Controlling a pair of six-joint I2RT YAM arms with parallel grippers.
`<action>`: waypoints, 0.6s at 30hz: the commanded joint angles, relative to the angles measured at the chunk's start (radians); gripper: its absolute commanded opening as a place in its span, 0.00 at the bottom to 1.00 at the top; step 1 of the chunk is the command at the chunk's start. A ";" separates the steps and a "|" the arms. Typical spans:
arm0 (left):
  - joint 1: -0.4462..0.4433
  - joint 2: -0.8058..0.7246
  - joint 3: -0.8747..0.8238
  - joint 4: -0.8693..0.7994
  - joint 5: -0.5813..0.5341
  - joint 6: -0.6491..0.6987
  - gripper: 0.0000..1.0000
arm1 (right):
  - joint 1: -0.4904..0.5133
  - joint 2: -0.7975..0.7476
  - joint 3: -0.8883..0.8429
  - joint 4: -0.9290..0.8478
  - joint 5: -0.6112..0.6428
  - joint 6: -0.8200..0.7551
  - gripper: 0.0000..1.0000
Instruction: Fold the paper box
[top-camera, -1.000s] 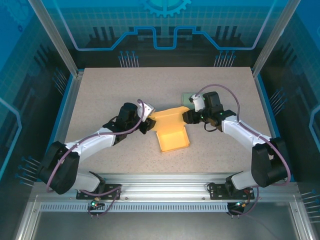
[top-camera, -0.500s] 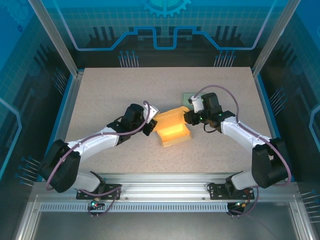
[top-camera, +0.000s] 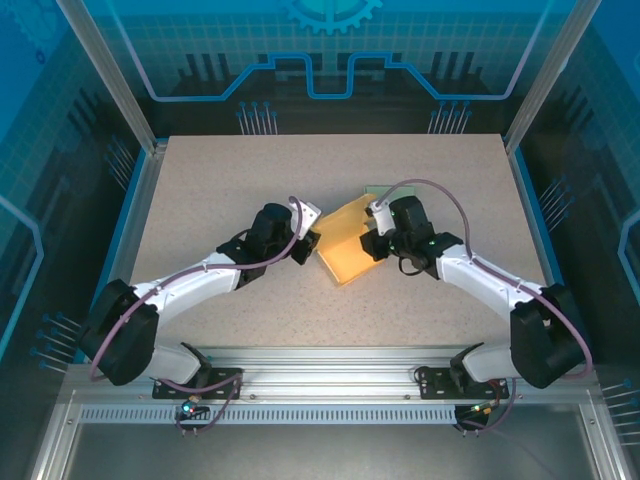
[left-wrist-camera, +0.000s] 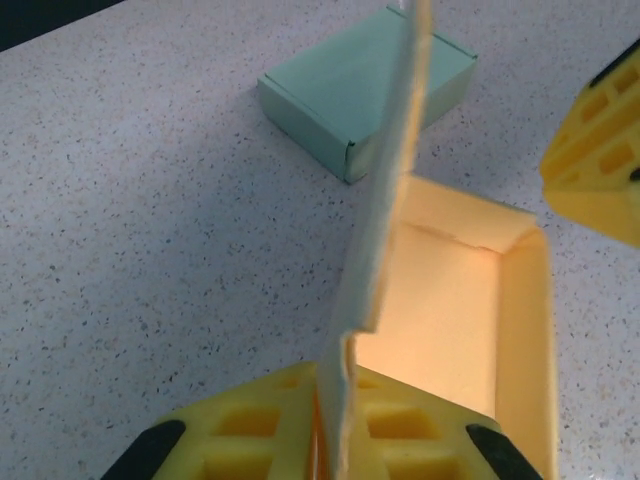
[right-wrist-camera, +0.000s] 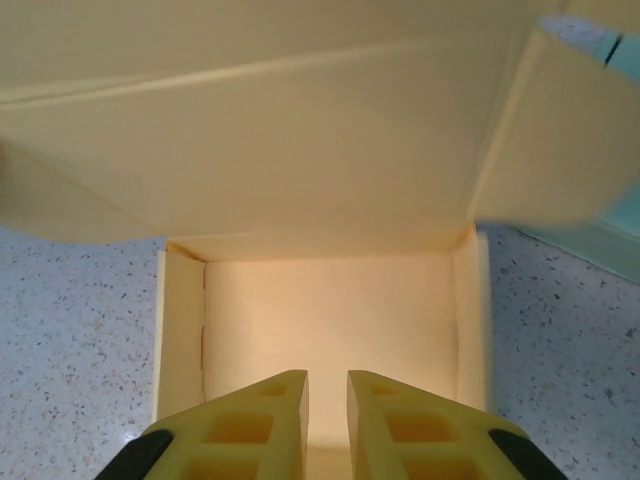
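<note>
The yellow paper box (top-camera: 345, 248) sits mid-bench between the two claws, its tray (left-wrist-camera: 450, 300) open and its lid (left-wrist-camera: 385, 200) raised on edge. The left claw (left-wrist-camera: 330, 430) is clamped on the lid's lower edge, and the card rises straight ahead of its fingers. The tray lies just to the right of that claw.

The right claw (right-wrist-camera: 328, 415) sits at the tray's near edge with its fingers drawn almost together. I cannot tell whether card is pinched in the slit between them. The tray floor lies directly ahead of this claw and the lid slopes overhead.

The step in hand looks like closing the lid over the tray. To do it well, the left claw should swing the lid about its crease rather than push it, keeping the thin card flat so it does not buckle. The right claw should hold the tray down on the bench (left-wrist-camera: 150, 250) and clear out before the lid lands. The side flaps need to go inside the walls.

A closed green box (left-wrist-camera: 365, 90) lies beyond the left claw and must not be nudged.
</note>
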 joint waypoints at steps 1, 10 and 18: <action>-0.006 -0.013 0.011 0.015 -0.029 -0.002 0.23 | 0.006 -0.053 -0.028 0.033 0.089 0.026 0.21; -0.001 -0.020 -0.009 -0.040 -0.085 0.024 0.45 | -0.014 -0.156 -0.033 -0.028 0.108 0.004 0.26; -0.003 -0.131 -0.118 -0.040 -0.113 -0.159 0.61 | -0.024 -0.229 -0.063 -0.037 0.126 0.009 0.35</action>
